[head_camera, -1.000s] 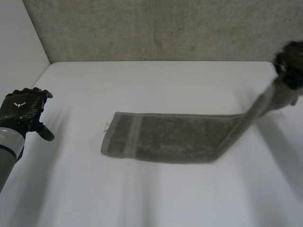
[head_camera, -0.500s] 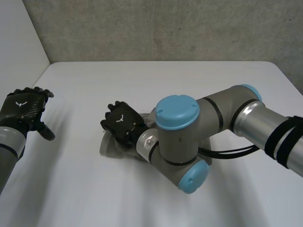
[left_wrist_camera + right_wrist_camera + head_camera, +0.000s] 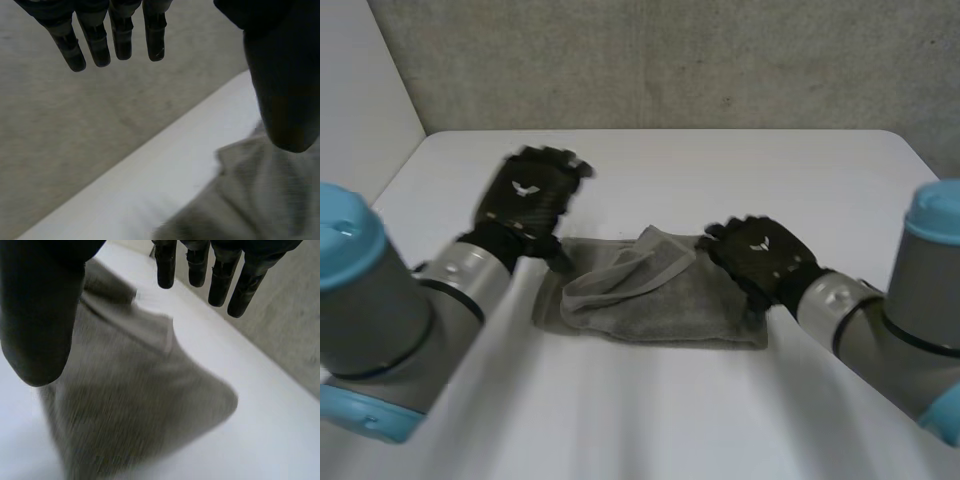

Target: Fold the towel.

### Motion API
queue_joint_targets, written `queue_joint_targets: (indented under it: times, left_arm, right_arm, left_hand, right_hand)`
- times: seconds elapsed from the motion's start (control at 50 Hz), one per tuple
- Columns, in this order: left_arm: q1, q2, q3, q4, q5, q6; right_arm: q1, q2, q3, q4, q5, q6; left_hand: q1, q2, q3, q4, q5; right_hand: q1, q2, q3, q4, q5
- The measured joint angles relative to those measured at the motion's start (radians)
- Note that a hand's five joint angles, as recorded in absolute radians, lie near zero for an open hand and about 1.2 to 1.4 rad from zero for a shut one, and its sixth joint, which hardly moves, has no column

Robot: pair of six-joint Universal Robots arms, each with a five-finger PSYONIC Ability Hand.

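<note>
The towel (image 3: pixel 665 305) lies rumpled in the middle of the table (image 3: pixel 650 165). The left hand (image 3: pixel 525 200), at its 10 o'clock, is released, fingers straight. The right hand (image 3: pixel 760 258), at its 2 o'clock corner, likewise grasps nothing.

So the towel (image 3: pixel 670 300) went from a long strip with its right end hoisted to a shorter doubled-over pad, rumpled flap on top. The right hand (image 3: pixel 760 258) has let go and pulled back to the towel's right end, fingers straight. The left hand (image 3: pixel 528 200) came in from well left of the towel to just beside its far left corner.
</note>
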Motion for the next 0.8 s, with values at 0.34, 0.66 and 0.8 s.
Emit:
queue_joint_targets:
  times: [0.34,0.66,0.8]
  left_arm:
    - [-0.133,-0.313,0.191,-0.102,-0.011,-0.004]
    - [-0.069,-0.450,0.319,-0.092,-0.208,-0.007]
    - [0.006,-0.446,0.312,-0.074,-0.250,-0.038]
  right_arm:
    - [-0.080,0.070,0.178,-0.250,-0.043,0.017]
    - [-0.075,0.120,0.173,-0.266,-0.036,0.020]
    - [-0.067,0.126,0.178,-0.274,-0.035,0.020]
  left_hand:
    - [0.000,0.000,0.000,0.000,0.000]
    - [0.000,0.000,0.000,0.000,0.000]
    - [0.000,0.000,0.000,0.000,0.000]
  right_hand:
    - [-0.003,0.000,0.000,0.000,0.000]
    - [0.037,0.003,0.000,0.000,0.043]
    - [0.052,0.027,0.000,0.000,0.066]
